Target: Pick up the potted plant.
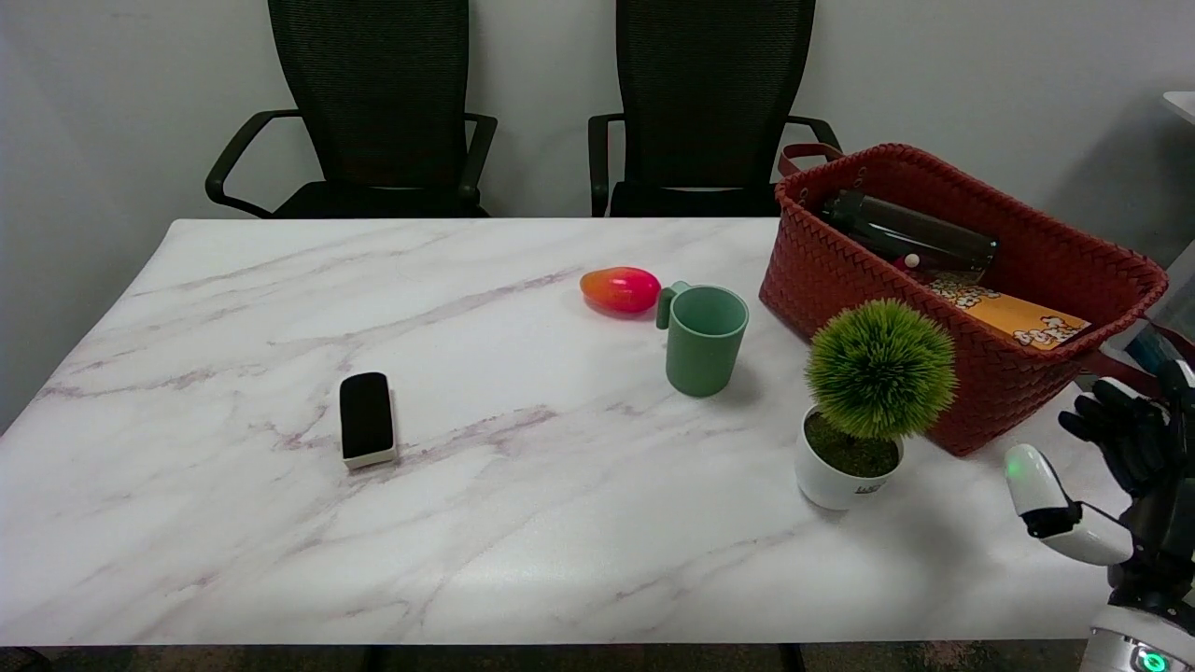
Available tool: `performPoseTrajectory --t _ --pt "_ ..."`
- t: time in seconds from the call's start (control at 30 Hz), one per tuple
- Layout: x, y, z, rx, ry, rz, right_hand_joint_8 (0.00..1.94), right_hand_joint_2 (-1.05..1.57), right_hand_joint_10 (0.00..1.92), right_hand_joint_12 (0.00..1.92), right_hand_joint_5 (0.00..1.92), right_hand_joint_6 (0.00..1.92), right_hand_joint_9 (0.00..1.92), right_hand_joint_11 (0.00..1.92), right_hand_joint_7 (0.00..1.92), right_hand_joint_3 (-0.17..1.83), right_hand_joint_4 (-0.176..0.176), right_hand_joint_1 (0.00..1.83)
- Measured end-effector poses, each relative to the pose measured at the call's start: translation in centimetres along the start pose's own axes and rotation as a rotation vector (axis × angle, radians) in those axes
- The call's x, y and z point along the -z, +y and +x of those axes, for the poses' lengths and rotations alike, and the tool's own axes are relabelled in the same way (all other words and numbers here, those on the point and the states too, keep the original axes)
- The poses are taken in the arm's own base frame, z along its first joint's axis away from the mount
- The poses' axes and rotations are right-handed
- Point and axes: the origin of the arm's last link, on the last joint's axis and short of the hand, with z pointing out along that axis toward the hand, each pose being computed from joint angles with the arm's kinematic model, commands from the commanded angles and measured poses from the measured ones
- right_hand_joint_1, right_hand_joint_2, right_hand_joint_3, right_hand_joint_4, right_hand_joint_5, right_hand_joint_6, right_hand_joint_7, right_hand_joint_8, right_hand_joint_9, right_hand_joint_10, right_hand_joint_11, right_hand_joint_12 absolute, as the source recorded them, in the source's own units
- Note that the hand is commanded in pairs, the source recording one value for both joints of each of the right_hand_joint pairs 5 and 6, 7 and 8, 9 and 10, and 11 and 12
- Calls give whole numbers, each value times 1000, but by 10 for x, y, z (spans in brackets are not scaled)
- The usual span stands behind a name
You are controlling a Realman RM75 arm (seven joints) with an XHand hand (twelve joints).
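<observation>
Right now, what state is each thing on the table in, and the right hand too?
potted plant: upright on the table, not held.
green mug: upright, empty as far as visible.
red basket: open, holding a dark bottle and a popcorn box.
eraser: lying flat.
right hand: open, apart from the plant.

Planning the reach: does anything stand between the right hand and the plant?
Nothing visible does. The right hand hangs right of the plant with bare table between them. The basket sits just behind the plant, close to that line.
</observation>
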Motion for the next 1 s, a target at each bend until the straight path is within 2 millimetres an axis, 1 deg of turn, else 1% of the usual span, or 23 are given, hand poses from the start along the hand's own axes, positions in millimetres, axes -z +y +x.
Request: performPoseTrajectory --t 0.13,0.27,0.5,0.53,0.57,0.6,0.63,0.77,0.8,0.87,0.93,1.0 --pt "1 9 1 -38 -30 -29 511 -62 584 682 108 108 584 682 511 1035 0 1058" --pt "2 16 0 -65 -59 -61 442 -109 509 656 47 47 509 656 442 979 0 1063" --pt "6 27 0 -100 -99 -110 417 -112 488 640 51 51 488 640 417 942 0 1060" --pt "7 28 1 -105 -104 -118 414 -110 484 635 77 77 484 635 414 936 0 1059" --pt "8 29 1 -108 -109 -125 414 -90 477 622 186 186 477 622 414 918 0 1055" --pt "9 30 1 -112 -113 -131 424 -64 472 613 339 339 472 613 424 902 0 1053" --pt "10 31 2 -114 -116 -137 431 -53 470 608 399 399 470 608 431 894 0 1052" --pt "14 35 3 -123 -128 -161 475 -39 478 594 455 455 478 594 475 886 0 1050" --pt "15 35 3 -125 -130 -165 511 -34 492 592 479 479 492 592 511 883 0 1050" --pt "16 36 3 -127 -133 -171 642 -15 532 585 584 584 532 585 642 869 0 1048" --pt "17 38 4 -129 -136 -180 691 -2 547 582 670 670 547 582 691 855 0 1046" --pt "18 38 5 -129 -136 -185 713 3 562 579 707 707 562 579 713 849 0 1045"
